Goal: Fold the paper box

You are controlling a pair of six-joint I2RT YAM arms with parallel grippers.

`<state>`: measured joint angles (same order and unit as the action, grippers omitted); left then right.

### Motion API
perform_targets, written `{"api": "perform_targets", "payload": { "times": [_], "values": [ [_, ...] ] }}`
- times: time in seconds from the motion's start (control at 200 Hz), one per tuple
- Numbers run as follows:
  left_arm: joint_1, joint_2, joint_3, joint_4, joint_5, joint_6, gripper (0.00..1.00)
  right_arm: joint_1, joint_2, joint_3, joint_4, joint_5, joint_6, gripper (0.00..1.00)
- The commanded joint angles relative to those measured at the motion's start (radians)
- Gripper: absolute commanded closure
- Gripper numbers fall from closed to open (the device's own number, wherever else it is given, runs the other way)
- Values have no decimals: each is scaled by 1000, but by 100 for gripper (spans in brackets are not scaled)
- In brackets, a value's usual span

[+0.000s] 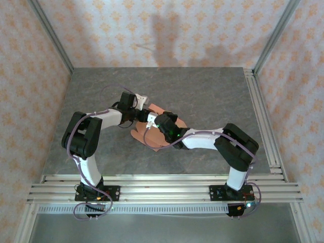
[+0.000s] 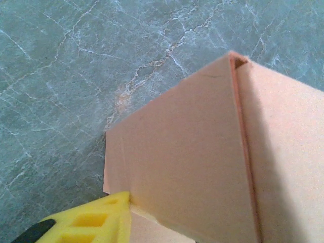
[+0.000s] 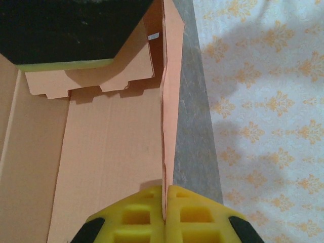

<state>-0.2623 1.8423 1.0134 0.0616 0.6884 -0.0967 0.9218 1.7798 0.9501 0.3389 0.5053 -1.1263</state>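
Grey marbled tabletop is enclosed by patterned wallpaper, and the paper box is found at the middle of the top view, partly folded beneath both wrists. One upright wall of it is pinched edge-on by the right gripper, whose yellow fingers are pressed together on the card at the bottom of the right wrist view. Of the left gripper, a single yellow finger is seen touching a raised panel's lower edge; its jaws are apart. The card is judged light, thin and easily creased, so it is best taken by panel edges near the scored folds, with little force.
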Motion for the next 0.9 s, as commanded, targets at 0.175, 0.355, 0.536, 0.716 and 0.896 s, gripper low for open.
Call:
{"api": "perform_targets", "payload": {
  "times": [0.175,0.355,0.536,0.716,0.896],
  "values": [
    [0,6,14,84,-39,-5,68,6,13,5,-119,-113,33,100],
    [0,-6,-10,121,-82,-22,56,-10,0,6,-136,-125,42,100],
    [0,24,6,167,-81,-45,36,-8,-11,16,-179,-186,65,100],
    [0,43,26,173,-59,-47,51,-9,-17,45,-243,-243,121,100],
    [0,47,30,179,-40,-60,69,-9,20,55,-241,-196,93,100]
  ]
}}
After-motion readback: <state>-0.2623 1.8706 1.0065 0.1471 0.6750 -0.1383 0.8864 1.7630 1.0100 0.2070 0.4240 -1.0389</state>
